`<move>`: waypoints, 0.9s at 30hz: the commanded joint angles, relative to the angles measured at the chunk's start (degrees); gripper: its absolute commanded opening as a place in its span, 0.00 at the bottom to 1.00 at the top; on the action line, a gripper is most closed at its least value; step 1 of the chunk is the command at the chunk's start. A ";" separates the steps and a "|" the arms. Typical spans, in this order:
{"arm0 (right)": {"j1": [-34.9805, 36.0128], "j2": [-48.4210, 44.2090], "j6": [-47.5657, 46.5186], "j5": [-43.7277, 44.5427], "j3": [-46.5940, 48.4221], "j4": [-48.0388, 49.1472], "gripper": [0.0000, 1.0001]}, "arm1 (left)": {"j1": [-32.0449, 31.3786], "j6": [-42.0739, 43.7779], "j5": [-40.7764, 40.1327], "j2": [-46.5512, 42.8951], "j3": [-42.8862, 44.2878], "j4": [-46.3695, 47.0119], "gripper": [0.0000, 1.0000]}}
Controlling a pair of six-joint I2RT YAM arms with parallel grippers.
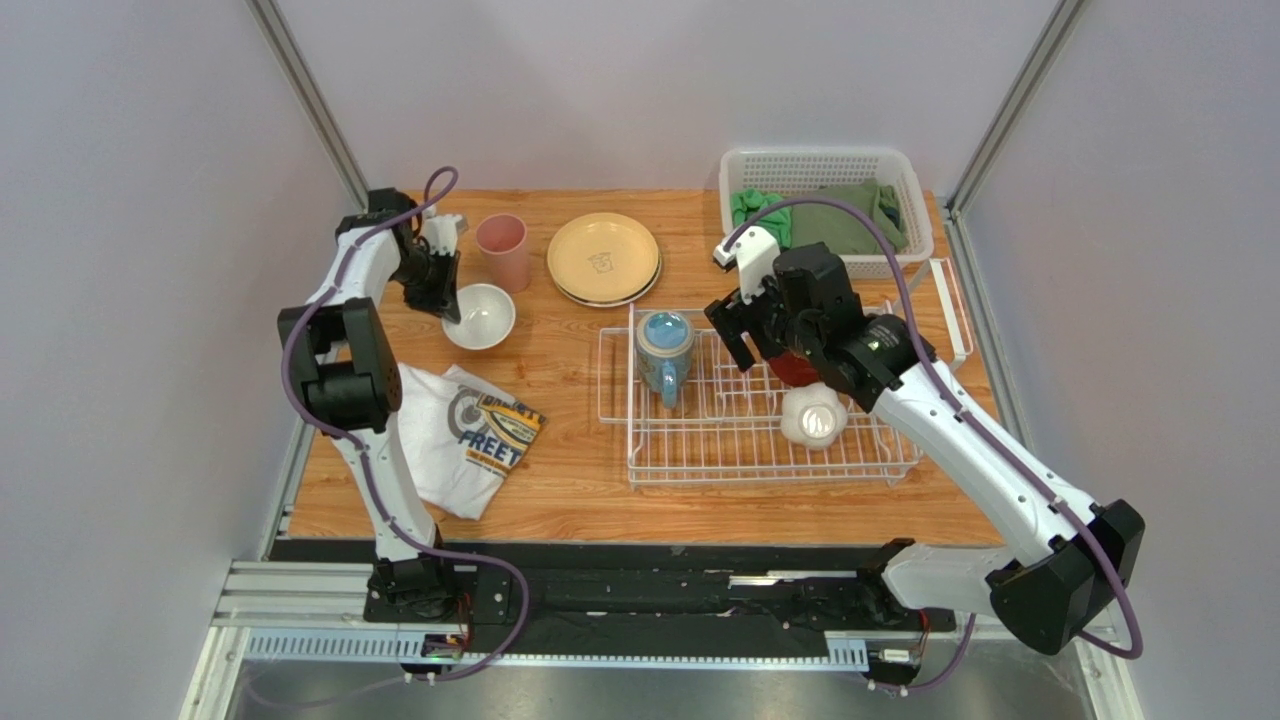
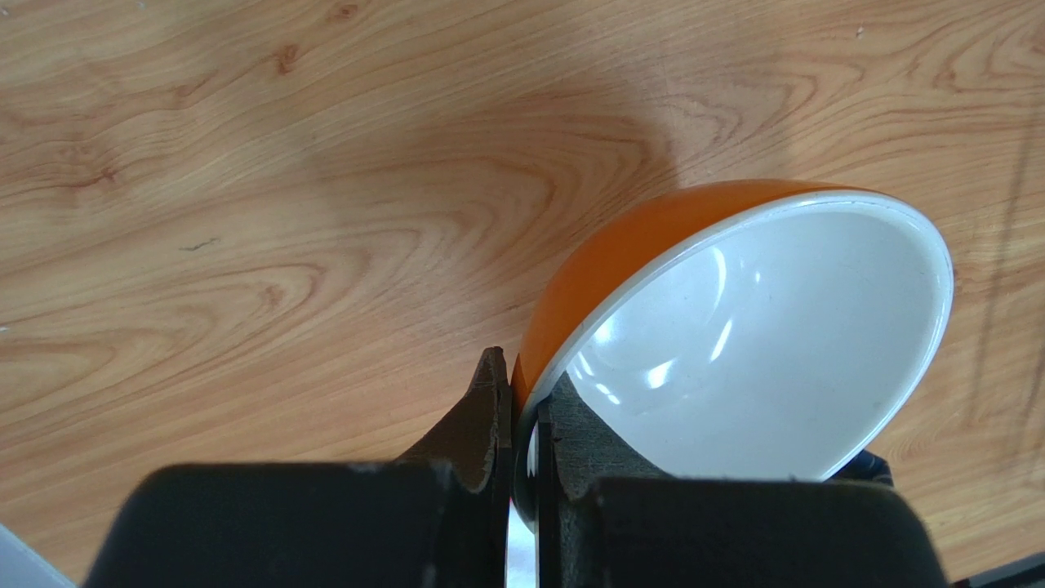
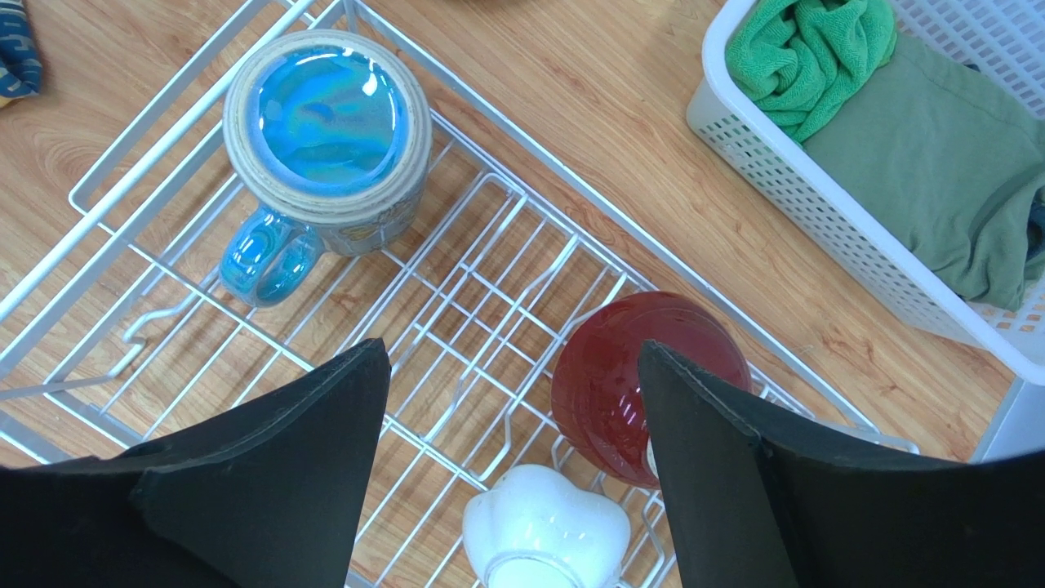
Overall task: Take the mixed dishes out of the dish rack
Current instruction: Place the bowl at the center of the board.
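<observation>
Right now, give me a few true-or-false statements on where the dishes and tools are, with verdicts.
1. The left tool is shut on the rim of the orange bowl. True.
2. The light-blue mug stands outside the dish rack. False: it stands inside the rack.
3. The right tool is open above the dark red bowl. True.
4. The tan plates sit in the rack. False: they lie on the table beside the pink cup.
</observation>
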 commanded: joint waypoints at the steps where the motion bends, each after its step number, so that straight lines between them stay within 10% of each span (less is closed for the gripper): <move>1: -0.35 0.43 -0.48 -1.06 -0.21 2.41 0.80 | 0.78 0.78 2.22 1.40 1.30 -0.66 0.00; 27: -0.35 3.33 -1.62 -7.03 1.64 -0.49 0.80 | 2.37 -0.28 2.13 6.06 3.59 -0.57 0.05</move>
